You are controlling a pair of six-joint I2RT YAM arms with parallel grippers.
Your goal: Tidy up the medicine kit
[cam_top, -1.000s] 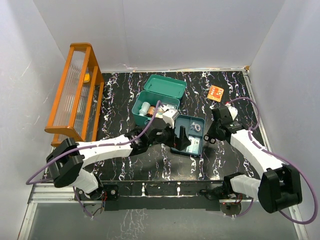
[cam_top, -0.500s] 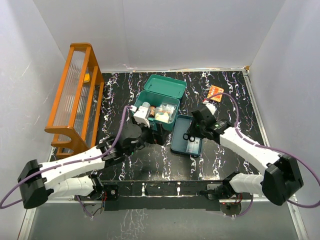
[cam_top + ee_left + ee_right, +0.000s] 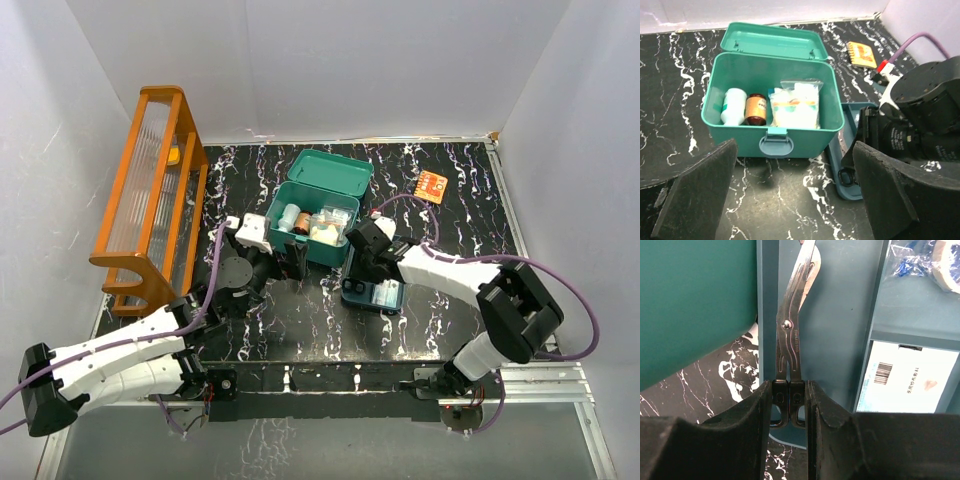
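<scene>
Nearest, in the left wrist view: left hand [image 3: 794,170] spread wide, gripping nothing, dark fingers [image 3: 695,200] filling both lower corners of the frame and cut off by its bottom edge.

Just beyond, in the right wrist view: right hand [image 3: 789,390] pinching the scissors [image 3: 792,325] by the black handle loops. Steel blades pointing up the frame over the leftmost compartment of the tray insert [image 3: 840,330], tips cut off by the top edge. Cannot tell whether lifted or resting on the tray floor.

Darker and bluer than the box, shallow, divided by low walls. In the lower right compartment a white packet [image 3: 907,377] with a barcode, small print too fine to read. In the upper right a blue-and-white wrapped item [image 3: 930,260], only partly in frame. In the top view, tray at centre of the black marbled tabletop [image 3: 320,325], largely covered by the right arm.

Touching or just beside its upper-left corner, cannot tell which, the medicine kit [image 3: 312,222]: teal-green plastic box, rounded corners, latch tab on the front wall, hinged lid [image 3: 330,172] open behind it. Inside, left to right: white bottle [image 3: 733,106], brown bottle [image 3: 756,109], clear bag of packets [image 3: 796,104]; labels unreadable.

Farther, toward the upper right of the top view, small orange card [image 3: 432,185]. At far left, orange wooden rack [image 3: 150,195] against the wall
</scene>
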